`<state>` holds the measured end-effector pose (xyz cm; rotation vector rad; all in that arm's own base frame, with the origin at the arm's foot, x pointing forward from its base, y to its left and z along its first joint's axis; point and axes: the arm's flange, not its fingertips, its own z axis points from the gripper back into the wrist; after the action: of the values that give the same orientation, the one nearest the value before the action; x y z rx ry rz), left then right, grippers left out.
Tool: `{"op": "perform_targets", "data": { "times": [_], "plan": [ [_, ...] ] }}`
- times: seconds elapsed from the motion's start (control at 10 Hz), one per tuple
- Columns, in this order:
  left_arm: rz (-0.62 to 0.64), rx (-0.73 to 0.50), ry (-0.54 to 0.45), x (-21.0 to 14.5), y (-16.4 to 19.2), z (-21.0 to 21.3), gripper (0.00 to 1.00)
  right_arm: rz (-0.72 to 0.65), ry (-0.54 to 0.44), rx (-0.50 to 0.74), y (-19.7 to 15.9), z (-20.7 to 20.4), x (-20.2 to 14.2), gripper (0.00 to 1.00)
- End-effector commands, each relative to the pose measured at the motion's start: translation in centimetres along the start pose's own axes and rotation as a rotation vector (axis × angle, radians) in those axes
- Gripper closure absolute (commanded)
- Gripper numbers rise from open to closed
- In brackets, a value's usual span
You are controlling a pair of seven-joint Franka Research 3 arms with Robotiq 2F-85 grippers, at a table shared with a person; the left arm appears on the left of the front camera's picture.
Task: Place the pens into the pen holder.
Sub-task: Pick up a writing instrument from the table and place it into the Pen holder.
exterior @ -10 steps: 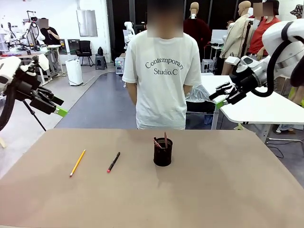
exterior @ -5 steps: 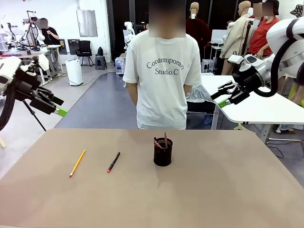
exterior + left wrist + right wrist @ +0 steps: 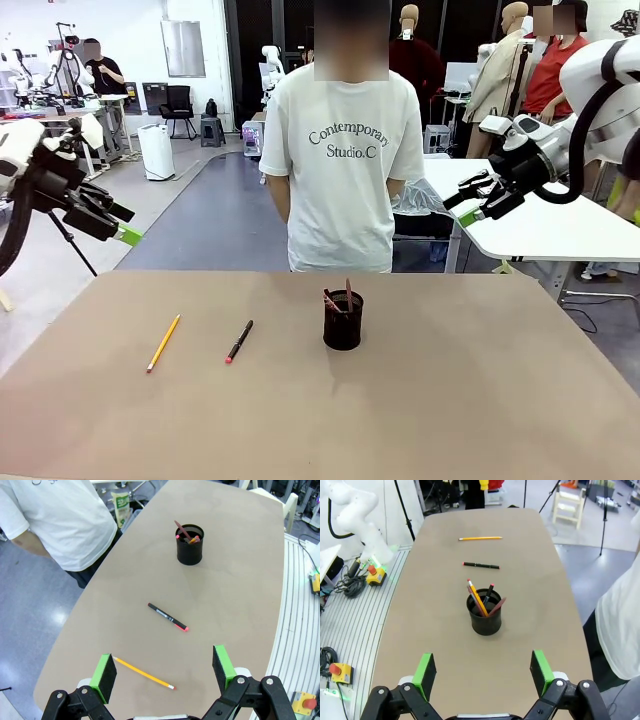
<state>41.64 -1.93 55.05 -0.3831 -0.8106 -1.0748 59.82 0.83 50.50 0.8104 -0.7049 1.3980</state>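
My left gripper (image 3: pixel 122 224) and right gripper (image 3: pixel 463 201) hang high beyond table (image 3: pixel 480 400) sides, jaws spread, empty. Holder (image 3: pixel 343 321) upright mid-table, some pens inside. Pencil (image 3: pixel 163 343) and black pen (image 3: pixel 239 341) lie flat left of holder, apart; likely left arm's job.

The lower ends of the pens (image 3: pixel 476 596) are hidden inside the pen holder (image 3: pixel 485 625)

The yellow pencil (image 3: pixel 163 343) and black pen (image 3: pixel 239 341) lie left of the upright pen holder (image 3: pixel 343 322).
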Motion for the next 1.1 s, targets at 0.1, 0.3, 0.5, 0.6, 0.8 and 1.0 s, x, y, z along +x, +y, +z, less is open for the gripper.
{"op": "perform_targets", "data": {
  "times": [0.1, 0.3, 0.5, 0.6, 0.8, 1.0],
  "plan": [
    [-0.002, -0.004, -0.007, 0.0, 0.0, 0.1, 0.0, 0.006, 0.005, -0.003, -0.4, 0.1, 0.4, 0.0],
    [-0.002, -0.004, -0.007, 0.0, 0.0, 0.1, 0.0, 0.006, 0.005, -0.003, -0.4, 0.1, 0.4, 0.0],
    [-0.002, -0.004, -0.007, 0.0, 0.0, 0.1, 0.0, 0.006, 0.005, -0.003, -0.4, 0.1, 0.4, 0.0],
    [0.0, 0.0, 0.0, 0.0, 0.0, 0.0, 0.0, 0.006, 0.005, -0.003, -0.4, 0.1, 0.4, 0.0],
    [0.209, 0.046, 0.196, 1.1, -0.5, -2.2, 0.0, 0.006, 0.005, -0.003, -0.4, 0.1, 0.4, 0.0],
    [0.437, 0.161, 0.316, 1.5, -0.4, -4.7, 0.0, 0.006, 0.005, -0.003, -0.4, 0.1, 0.4, 0.0]
  ]
}}
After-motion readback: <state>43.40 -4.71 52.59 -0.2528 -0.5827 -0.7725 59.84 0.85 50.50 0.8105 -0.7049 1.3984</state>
